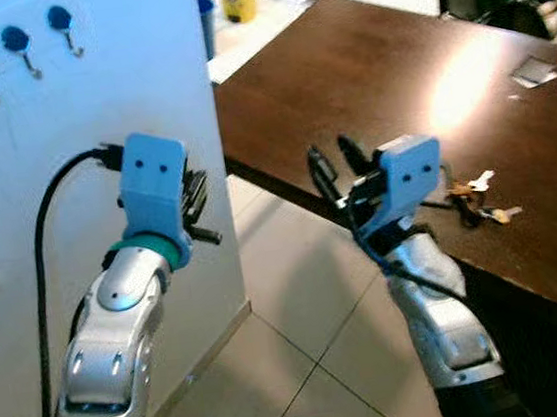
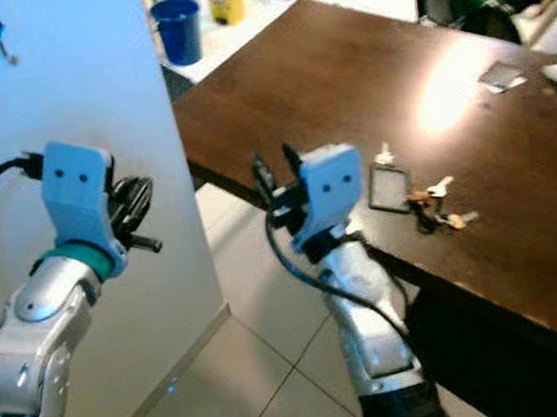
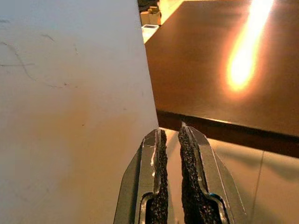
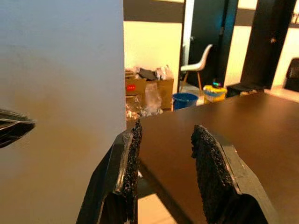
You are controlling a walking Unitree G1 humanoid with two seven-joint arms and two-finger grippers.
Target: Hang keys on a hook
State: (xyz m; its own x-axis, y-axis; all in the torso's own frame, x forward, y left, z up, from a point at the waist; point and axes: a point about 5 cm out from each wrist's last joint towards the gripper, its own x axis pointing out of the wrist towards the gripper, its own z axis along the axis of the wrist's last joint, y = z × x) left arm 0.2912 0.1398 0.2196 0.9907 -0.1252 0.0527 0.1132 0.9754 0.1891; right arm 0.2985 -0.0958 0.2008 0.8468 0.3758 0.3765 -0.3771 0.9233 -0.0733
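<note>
Keys (image 1: 477, 202) lie untouched on the worktop (image 1: 375, 87) to your right, so nothing is done: your right claw (image 1: 332, 167) hangs apart and empty, your left claw (image 1: 195, 200) slightly open near the panel (image 1: 80, 141) with the hooks (image 1: 24, 51).

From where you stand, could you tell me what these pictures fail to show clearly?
- Keys on the table: too small and blurred in the right eye view to count.
- Hooks on the wall panel: in the right eye view, partly cut off at the edge.
</note>
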